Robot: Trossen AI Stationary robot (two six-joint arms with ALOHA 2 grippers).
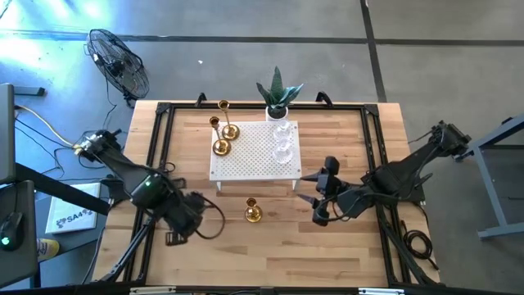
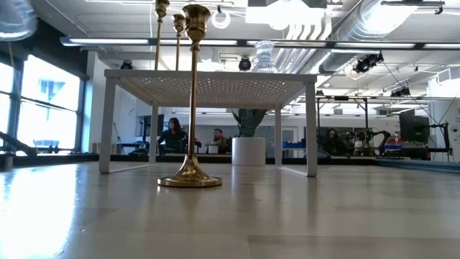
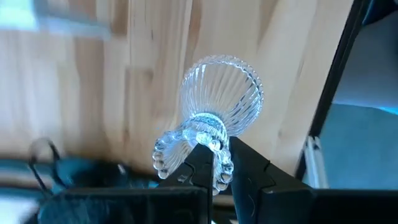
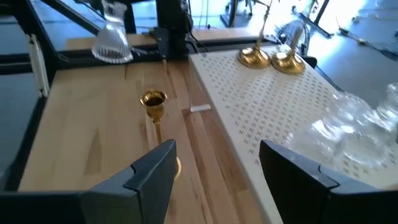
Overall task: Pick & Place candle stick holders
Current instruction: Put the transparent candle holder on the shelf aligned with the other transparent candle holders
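a: our left tool (image 3: 214, 163) pinches a clear glass holder (image 3: 211, 115) by its stem, aloft, well to the left of the white perforated stand (image 1: 254, 152).

b: we keep the pinch firm and carry it level; ribbed glass probably slips.

a: our right tool (image 4: 214, 168) waits spread wide, empty, near the gold holder (image 1: 252, 211) in front of the stand.

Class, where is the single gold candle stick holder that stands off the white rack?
In the high view the lone gold holder stands on the bare table, just in front of the white rack, between the left gripper and right gripper.
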